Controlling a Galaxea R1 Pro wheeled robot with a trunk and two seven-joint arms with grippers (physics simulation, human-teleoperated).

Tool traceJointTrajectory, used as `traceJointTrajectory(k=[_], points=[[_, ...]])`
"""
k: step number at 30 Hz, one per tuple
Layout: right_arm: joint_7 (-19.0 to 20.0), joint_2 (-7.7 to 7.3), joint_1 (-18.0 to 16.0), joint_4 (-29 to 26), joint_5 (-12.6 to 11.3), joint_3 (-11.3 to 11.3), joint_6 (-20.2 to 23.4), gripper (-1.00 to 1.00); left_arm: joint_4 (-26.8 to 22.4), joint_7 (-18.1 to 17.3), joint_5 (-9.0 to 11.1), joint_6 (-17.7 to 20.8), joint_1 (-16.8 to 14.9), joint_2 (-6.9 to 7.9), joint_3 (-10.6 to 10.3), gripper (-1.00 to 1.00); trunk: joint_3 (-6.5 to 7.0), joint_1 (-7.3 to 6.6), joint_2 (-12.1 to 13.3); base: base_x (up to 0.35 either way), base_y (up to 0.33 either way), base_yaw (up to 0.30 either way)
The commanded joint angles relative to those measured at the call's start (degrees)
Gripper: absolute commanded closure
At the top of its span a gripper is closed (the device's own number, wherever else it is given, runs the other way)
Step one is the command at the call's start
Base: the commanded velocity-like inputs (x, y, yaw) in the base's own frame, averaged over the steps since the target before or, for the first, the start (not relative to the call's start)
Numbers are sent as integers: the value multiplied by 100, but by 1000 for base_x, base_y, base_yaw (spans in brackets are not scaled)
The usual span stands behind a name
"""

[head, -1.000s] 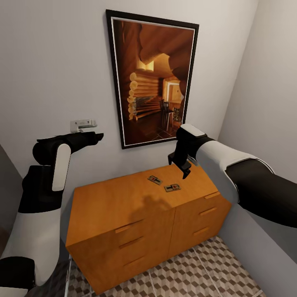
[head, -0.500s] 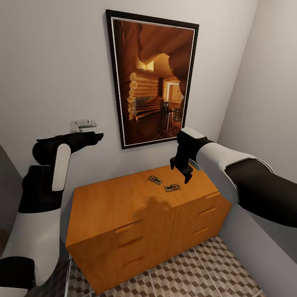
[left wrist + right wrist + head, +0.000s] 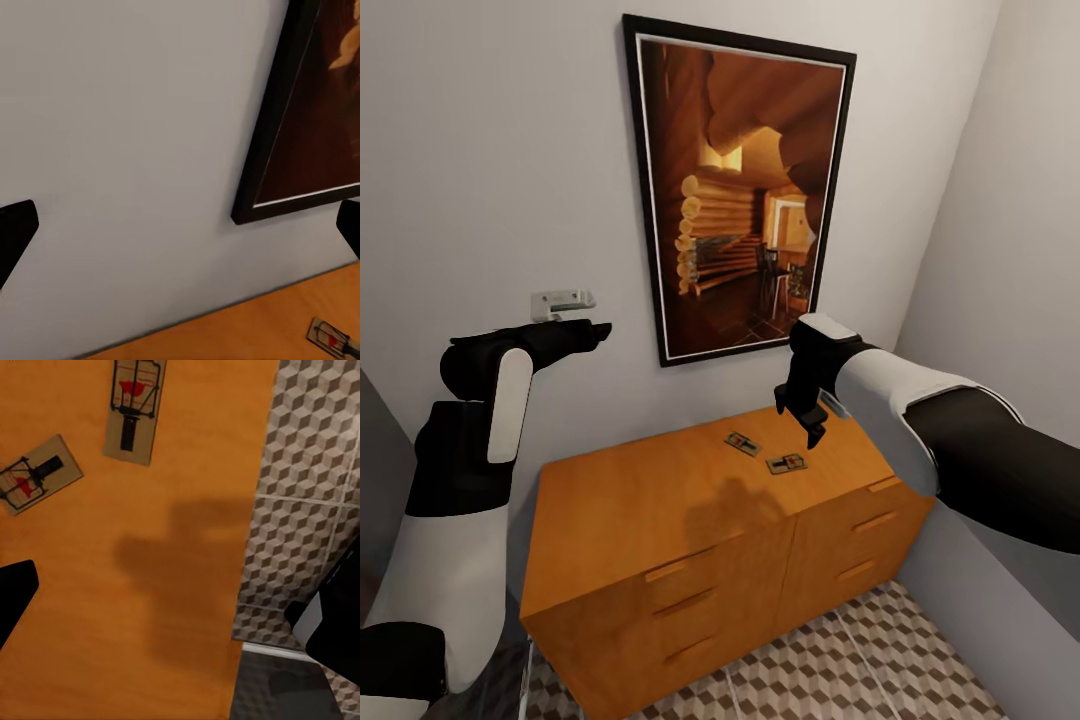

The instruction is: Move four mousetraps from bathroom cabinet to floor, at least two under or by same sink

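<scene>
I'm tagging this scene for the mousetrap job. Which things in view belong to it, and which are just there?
Belongs to the job:
- two mousetraps lying on the cabinet top
- wooden cabinet
- cube-patterned floor
- right gripper, jaws open above the traps

Just there:
- framed log-cabin picture
- small grey piece of the left wrist
- left gripper, raised near the wall

- A tall framed picture [image 3: 745, 195] of a log-cabin interior hangs on the far wall [image 3: 500, 180], with a black frame and a thin white inner border.
- A small grey piece of the left wrist shows against that wall, left of the picture.
- A plain pale side wall [image 3: 1010, 260] stands at right.
</scene>
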Motion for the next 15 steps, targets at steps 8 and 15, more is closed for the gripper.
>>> traceJointTrajectory(k=[8,15], points=[[-28,0,4,-1,-49,31,-13,-100,-4,75,54,19,-7,1,-13,-100,-13,5,-13,39,23,0],[-30,0,6,-1,-52,32,-31,-100,-4,80,53,19,-7,7,-9,-100,-13,5,-13,35,39,0]])
